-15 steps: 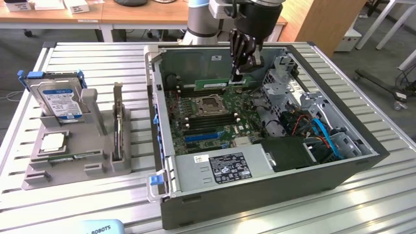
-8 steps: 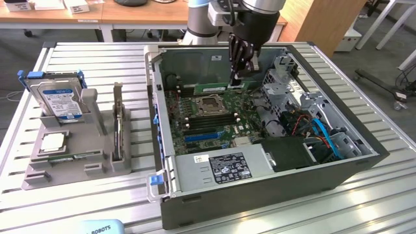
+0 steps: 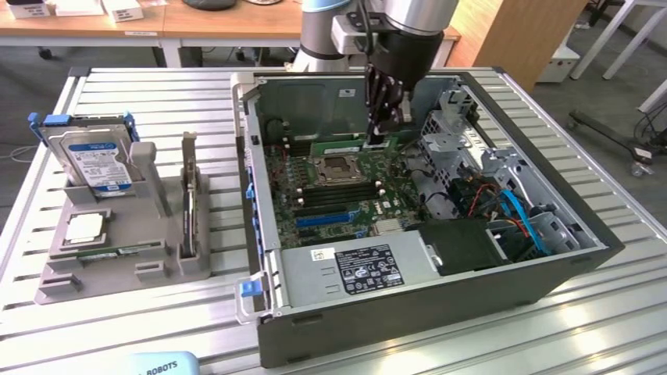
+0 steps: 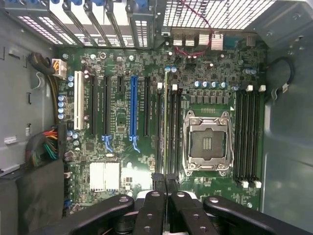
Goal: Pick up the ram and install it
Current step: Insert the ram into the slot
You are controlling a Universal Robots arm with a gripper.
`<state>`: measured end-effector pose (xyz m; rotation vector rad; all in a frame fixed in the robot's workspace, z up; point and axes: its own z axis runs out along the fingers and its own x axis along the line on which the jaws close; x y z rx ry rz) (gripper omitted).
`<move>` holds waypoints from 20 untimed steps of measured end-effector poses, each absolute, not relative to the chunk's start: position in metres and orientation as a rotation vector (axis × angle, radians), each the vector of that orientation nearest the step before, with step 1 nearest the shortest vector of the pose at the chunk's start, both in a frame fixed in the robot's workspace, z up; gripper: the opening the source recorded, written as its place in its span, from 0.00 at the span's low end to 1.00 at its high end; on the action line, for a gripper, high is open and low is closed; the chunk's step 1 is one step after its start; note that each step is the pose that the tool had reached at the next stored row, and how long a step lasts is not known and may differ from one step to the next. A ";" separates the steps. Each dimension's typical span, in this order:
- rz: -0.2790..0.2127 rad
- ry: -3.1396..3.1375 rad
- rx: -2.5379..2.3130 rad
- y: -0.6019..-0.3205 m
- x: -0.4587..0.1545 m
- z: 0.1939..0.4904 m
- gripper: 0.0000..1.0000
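Note:
The ram (image 4: pixel 166 122) shows edge-on as a thin green strip, held in the air above the memory slots right beside the empty CPU socket (image 4: pixel 206 142) on the motherboard. My gripper (image 4: pixel 166 182) is shut on the ram's near end, its black fingers (image 4: pixel 152 205) pressed together around it. In the exterior view the gripper (image 3: pixel 377 139) reaches straight down into the open computer case (image 3: pixel 417 301), and the ram (image 3: pixel 342 146) is a green strip at its tips, just behind the CPU socket (image 3: pixel 339 168).
Blue and black expansion slots (image 4: pixel 133 105) lie on the ram's other side. More memory slots (image 4: pixel 247 137) flank the socket. A drive cage (image 3: pixel 458 133), blue cables (image 3: pixel 521 219) and the power supply (image 3: pixel 354 269) crowd the case. A grey stand (image 3: pixel 62 285) holds a hard drive (image 3: pixel 94 160) and CPU chip (image 3: pixel 83 226).

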<state>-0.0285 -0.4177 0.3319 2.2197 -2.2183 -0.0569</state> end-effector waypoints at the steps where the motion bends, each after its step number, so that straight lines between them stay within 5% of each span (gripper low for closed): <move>1: -0.057 -2.218 2.220 -0.418 -0.029 0.330 0.11; 20: -0.057 -2.218 2.220 -0.418 -0.029 0.303 0.11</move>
